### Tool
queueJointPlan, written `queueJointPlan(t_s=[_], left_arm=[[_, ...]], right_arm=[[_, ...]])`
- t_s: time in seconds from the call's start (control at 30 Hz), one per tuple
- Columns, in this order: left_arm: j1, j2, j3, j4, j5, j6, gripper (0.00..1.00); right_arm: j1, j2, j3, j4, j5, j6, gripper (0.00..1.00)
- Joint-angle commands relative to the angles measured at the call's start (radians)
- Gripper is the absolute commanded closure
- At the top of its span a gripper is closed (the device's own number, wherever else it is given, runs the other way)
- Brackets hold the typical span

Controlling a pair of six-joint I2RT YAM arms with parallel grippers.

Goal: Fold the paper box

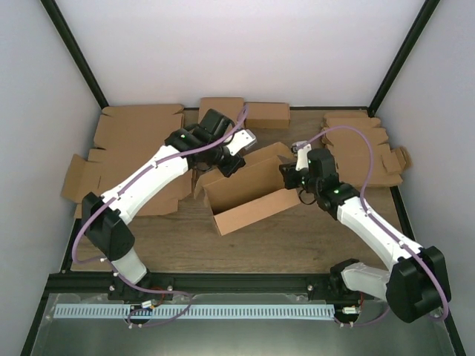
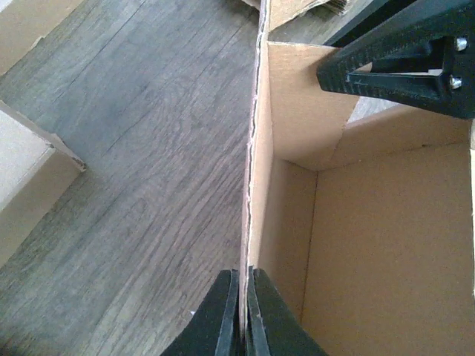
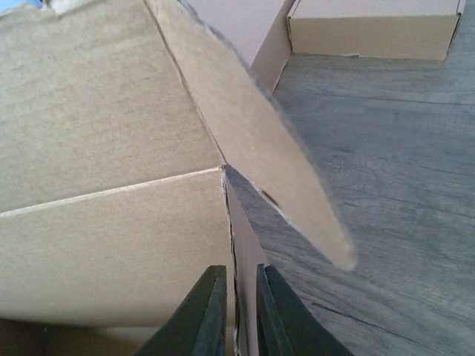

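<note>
Both claws at the rim of the paper box (image 1: 252,211), one at each end.
The left claw (image 2: 243,273) is pinched tight on the top edge of an upright side wall, the box's hollow to its right and the wooden table (image 2: 133,185) to its left. The right claw (image 3: 241,271) straddles the opposite wall's edge, fingers close on either side; whether it truly grips cannot be told. A flap (image 3: 260,141) leans outward just ahead of it.

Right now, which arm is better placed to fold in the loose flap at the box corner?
Probably right: the right gripper sits at the box corner beside the loose flap, while the left gripper is shut on a wall edge, steadying it.
</note>
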Motion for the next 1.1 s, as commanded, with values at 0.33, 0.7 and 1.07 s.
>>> queueJointPlan(t_s=[0.33, 0.7, 1.07], left_arm=[[-0.004, 0.026, -0.028, 0.009, 0.030, -0.012, 0.96], [-0.004, 0.020, -0.050, 0.018, 0.017, -0.026, 0.96], [-0.004, 0.019, -0.056, 0.025, 0.016, -0.042, 0.96]], right_arm=[[0.012, -0.001, 0.248, -0.330, -0.020, -0.005, 0.45], [0.012, -0.085, 0.350, -0.647, -0.098, 0.116, 0.19], [0.012, -0.180, 0.338, -0.868, -0.212, 0.190, 0.08]])
